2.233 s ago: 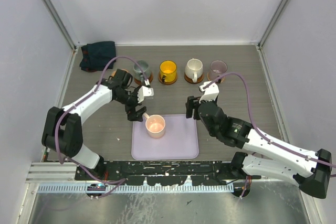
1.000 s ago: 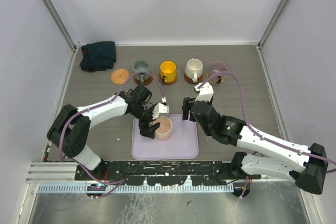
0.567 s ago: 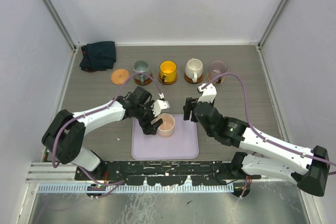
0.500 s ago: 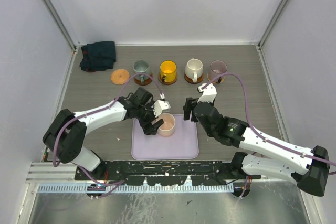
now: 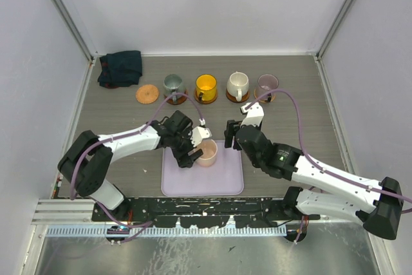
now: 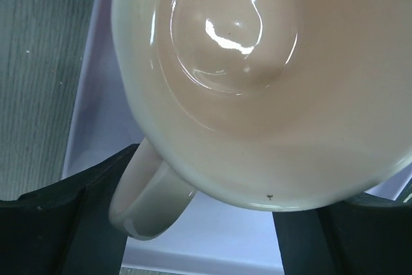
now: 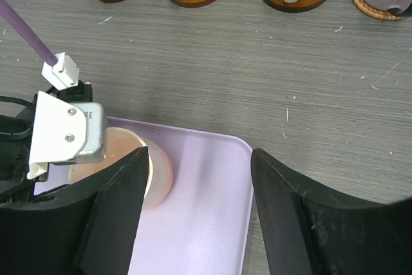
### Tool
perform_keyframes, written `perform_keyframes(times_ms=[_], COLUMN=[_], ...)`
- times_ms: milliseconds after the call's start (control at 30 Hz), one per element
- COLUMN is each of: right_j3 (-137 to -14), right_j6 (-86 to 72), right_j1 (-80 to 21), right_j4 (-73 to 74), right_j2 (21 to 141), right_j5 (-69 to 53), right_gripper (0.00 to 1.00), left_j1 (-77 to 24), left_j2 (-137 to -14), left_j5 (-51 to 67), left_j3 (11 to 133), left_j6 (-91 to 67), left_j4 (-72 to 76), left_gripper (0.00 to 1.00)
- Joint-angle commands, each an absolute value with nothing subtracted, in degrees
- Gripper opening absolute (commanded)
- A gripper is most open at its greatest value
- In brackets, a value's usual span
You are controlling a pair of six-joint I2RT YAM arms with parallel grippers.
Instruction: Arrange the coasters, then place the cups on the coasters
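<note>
Bench [image 5: 302, 114]: carries a row of five coasters [image 5: 207, 96] along the far side and the lilac tray nearer the arm bases.
Lilac tray [image 5: 225, 181]: holds the one cup not yet placed.
Left claw [image 5: 193, 149]: still open at the pink cup, one finger on each side of its wall. The handle lies beside one finger.
Right claw [image 7: 198, 159]: open and empty, poised over the tray's far right corner, apart from the cup.
Pink cup [image 5: 207, 152]: upright over the tray's far half. It still rests on the tray.
Seated cups: grey-green cup [image 5: 172, 84], yellow cup [image 5: 206, 85], cream cup [image 5: 237, 84] and purple-grey cup [image 5: 267, 83], each on its own coaster.
Free coaster [image 5: 147, 94]: cork, at the left end of the row, just beside the grey-green cup.
Step in hand: pickup of the last cup.
Next move: close on the cup, lift clear of the tray rim, carry far-left past the grey-green cup, lower centred on the free coaster, release.
</note>
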State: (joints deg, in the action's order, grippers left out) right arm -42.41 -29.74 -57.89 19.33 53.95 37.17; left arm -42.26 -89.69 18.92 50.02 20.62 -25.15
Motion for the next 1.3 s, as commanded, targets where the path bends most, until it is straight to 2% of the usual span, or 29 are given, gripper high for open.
perform_keyframes(times_ms=[0,433,700,1000,1133,1267], right_j3=[-43.0,-44.0,-44.7,-44.9,-44.7,-44.4], right_j6=[-30.3,-28.6,-28.5,-28.7,-28.9,-29.0], right_j1=[-57.7,-57.7,-57.7,-57.7,-57.7,-57.6], right_j4=[17.3,17.3,17.3,17.3,17.3,17.3], right_j2=[54.7,56.4,57.5,58.0,58.0,58.0], right_j5=[38.0,38.6,38.4,38.1,38.2,38.4], right_gripper=[0.69,0.69,0.69,0.69,0.69,0.69], left_j1=[-42.3,-42.4,-42.4,-42.3,-42.4,-42.3], left_j2=[-86.4,-84.9,-84.0,-84.5,-84.9,-85.2], left_j5=[18.3,20.5,23.6,24.5,24.4,24.5], left_j3=[50.5,47.9,46.4,46.8,47.1,47.4], left_j6=[21.6,20.0,21.0,21.3,21.3,21.2], left_j4=[-19.7,-12.0,-9.3,-9.8,-10.1,-10.3], left_gripper=[0.77,0.77,0.70,0.61,0.44,0.43])
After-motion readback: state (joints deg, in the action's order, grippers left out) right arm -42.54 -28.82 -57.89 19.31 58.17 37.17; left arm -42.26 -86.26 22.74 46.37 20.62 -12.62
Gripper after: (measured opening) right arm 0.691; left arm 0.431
